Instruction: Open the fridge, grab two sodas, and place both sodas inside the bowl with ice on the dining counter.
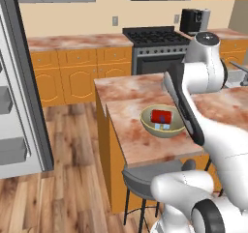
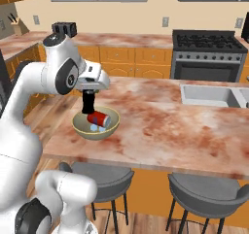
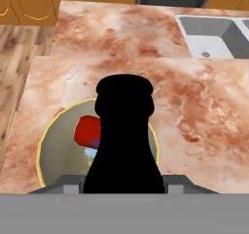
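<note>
Holding the black bottle (image 2: 88, 103) upright in the gripper (image 2: 89, 95), with the fingers squeezing shut on it from both sides. Hanging it right over the bowl with ice (image 2: 78, 126), left of the middle of the right base view. Looking down past the bottle (image 3: 124, 141) in the hand view and seeing the bowl's yellow rim (image 3: 41, 153) going round behind it in the lower part of the picture.

Finding the red can (image 1: 161, 116) already lying on its side inside the bowl (image 1: 147, 121), in the middle of the left base view, with a pale ice cube (image 1: 164, 126) just beside it. Spotting the same can (image 2: 99, 118) in the right base view, just under and beside the bottom of the bottle. Not being able to tell if the bottle is touching the can or the ice yet.

Seeing the bowl sitting on the dining counter (image 1: 140, 147), near its front left corner. Seeing the fridge (image 1: 14, 106) at the left edge of the left base view, standing open and showing its grey inside shelves.

Judging the job as nearly done: fridge opened, both sodas taken out, one soda in the bowl. Leaving only this: lowering the bottle into the bowl next to the can, then opening the fingers and letting go. Watching out for the tall bottle tipping over the low rim or bumping the can.
</note>
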Robot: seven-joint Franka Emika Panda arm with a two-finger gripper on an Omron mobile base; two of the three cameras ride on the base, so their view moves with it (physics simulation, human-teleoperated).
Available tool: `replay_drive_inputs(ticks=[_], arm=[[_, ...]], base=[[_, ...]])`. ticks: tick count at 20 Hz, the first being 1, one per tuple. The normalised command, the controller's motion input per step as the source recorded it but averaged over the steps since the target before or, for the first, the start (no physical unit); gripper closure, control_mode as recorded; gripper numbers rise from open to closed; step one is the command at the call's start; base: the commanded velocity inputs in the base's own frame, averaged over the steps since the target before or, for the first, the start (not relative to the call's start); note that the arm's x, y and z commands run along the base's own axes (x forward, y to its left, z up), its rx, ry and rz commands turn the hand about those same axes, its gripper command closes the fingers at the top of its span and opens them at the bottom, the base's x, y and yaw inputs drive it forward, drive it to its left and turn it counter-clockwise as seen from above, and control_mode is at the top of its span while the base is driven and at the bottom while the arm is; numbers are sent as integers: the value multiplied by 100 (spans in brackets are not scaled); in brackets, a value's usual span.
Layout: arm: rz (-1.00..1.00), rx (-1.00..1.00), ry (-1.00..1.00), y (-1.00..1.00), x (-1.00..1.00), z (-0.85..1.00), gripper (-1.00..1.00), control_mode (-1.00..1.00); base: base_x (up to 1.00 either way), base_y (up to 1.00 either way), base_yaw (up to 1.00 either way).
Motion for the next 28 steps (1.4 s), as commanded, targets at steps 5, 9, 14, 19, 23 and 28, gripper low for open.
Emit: replay_drive_inputs(ticks=[5, 9, 14, 19, 23, 28], arm=[[26, -10, 50, 0, 51, -38, 100, -100], [30, -17, 40, 0, 44, -16, 100, -100], [28, -14, 31, 0, 26, -24, 100, -100], [20, 0, 11, 0, 1, -41, 100, -100], [8, 3, 7, 0, 8, -28, 100, -100], [3, 0, 8, 6, 1, -38, 100, -100]], base=[[0, 0, 0], [0, 0, 0], [0, 0, 0], [0, 0, 0], [0, 0, 0], [0, 0, 0]])
